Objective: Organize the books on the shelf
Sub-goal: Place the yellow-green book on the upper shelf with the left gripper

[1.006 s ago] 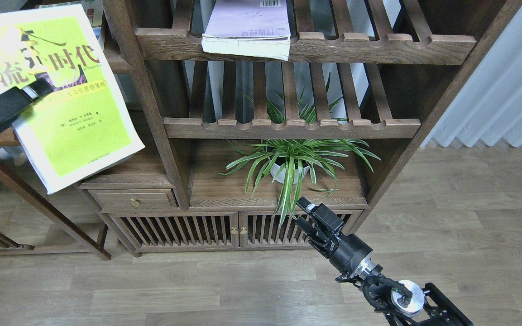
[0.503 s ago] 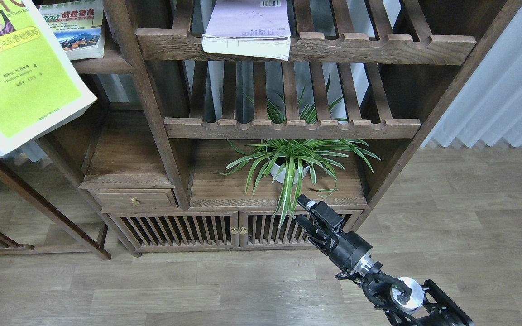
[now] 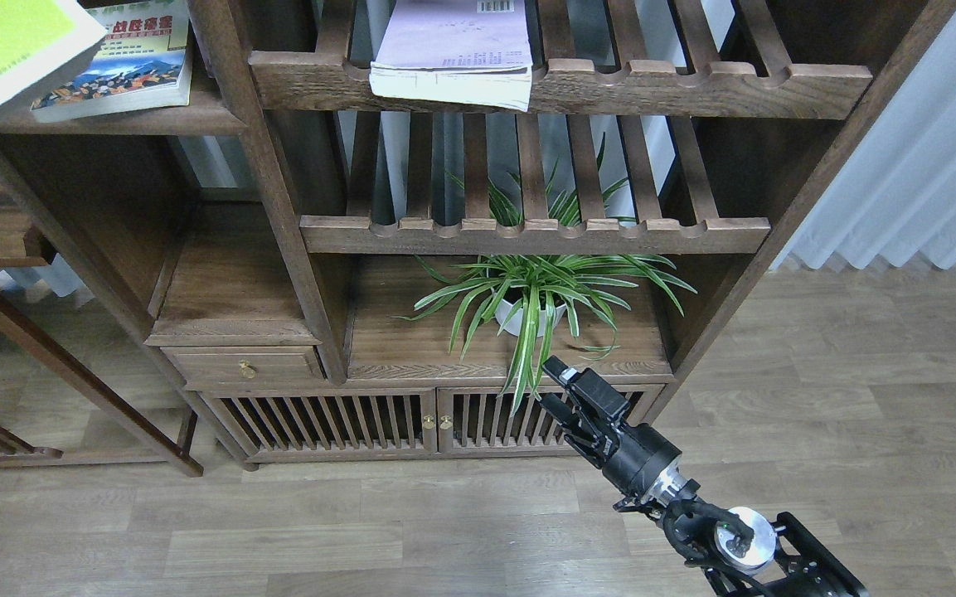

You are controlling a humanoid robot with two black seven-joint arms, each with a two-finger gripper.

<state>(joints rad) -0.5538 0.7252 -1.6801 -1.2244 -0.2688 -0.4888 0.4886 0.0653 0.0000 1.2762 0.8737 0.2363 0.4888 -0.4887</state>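
Observation:
The yellow-green book point(image 3: 5, 50) shows only as a corner at the top left, tilted, its lower edge over the left end of the dark plank shelf point(image 3: 154, 123). What holds it is out of view, as is my left gripper. The book with the red title and blue mountain crowd photo point(image 3: 121, 62) lies flat on that plank shelf. The white book with the barcode point(image 3: 453, 54) lies on the top slatted shelf, overhanging its front rail. My right gripper point(image 3: 556, 388) hangs low in front of the cabinet doors, open and empty.
A potted spider plant point(image 3: 527, 303) stands on the cabinet top under the lower slatted shelf point(image 3: 536, 234), its leaves just above my right gripper. Below are a small drawer point(image 3: 245, 365) and slatted doors point(image 3: 428, 423). A white curtain point(image 3: 925, 166) hangs at the right, over wooden floor.
The yellow-green book has moved up and to the left, almost out of view, and my left gripper has left the view. The red-title book is now uncovered. My right arm has barely moved.

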